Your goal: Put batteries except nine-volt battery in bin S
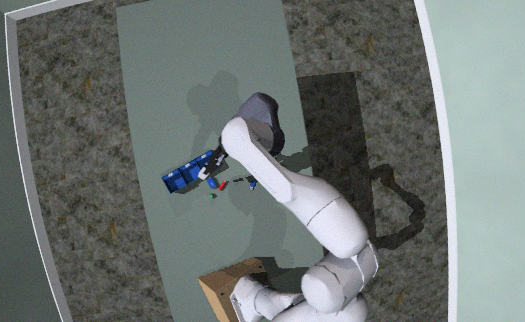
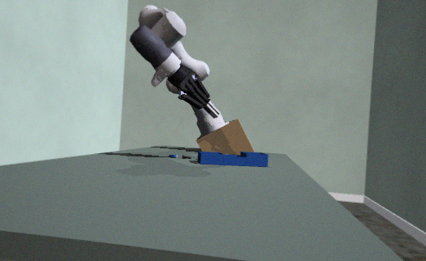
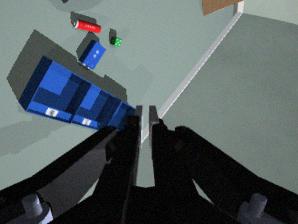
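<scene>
My gripper is shut with nothing between the fingers. It hangs tilted above the near end of a row of blue bins. The bins' labels are too small to read. Beside the bins on the table lie a small blue block, a red cylinder, a small green thing, a dark thin thing and another small blue thing.
A brown cardboard box stands at the robot's base by the table's end. The table's edge runs close beside the bins. My arm reaches round the small things.
</scene>
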You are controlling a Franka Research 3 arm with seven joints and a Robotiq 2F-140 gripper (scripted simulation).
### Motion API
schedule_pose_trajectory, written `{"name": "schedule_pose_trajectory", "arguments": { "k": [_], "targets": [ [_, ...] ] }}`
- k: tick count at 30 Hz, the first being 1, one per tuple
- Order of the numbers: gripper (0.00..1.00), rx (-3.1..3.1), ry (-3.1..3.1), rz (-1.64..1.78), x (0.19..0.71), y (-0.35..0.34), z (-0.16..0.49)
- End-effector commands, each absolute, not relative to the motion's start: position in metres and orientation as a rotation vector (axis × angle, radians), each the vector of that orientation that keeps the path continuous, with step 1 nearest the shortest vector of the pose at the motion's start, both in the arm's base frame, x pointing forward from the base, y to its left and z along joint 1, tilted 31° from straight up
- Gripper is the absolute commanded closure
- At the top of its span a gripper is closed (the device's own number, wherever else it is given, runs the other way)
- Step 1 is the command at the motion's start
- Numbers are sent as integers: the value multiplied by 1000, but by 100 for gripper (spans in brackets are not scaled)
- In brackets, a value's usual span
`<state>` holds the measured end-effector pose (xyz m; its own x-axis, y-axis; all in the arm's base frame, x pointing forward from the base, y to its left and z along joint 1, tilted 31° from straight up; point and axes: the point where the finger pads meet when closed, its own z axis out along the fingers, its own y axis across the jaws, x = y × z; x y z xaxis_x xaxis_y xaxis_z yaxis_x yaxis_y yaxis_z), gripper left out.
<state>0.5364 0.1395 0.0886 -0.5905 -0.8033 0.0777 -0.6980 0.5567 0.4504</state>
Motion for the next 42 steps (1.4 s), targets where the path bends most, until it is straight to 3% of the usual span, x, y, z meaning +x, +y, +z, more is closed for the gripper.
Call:
{"name": "schedule_pose_trajectory", "arguments": {
  "k": [1,42],
  "targets": [
    [95,1456,-2443,-517,531,133,88],
    [95,2280,-1696,-191,483,104,102]
  ]
}}
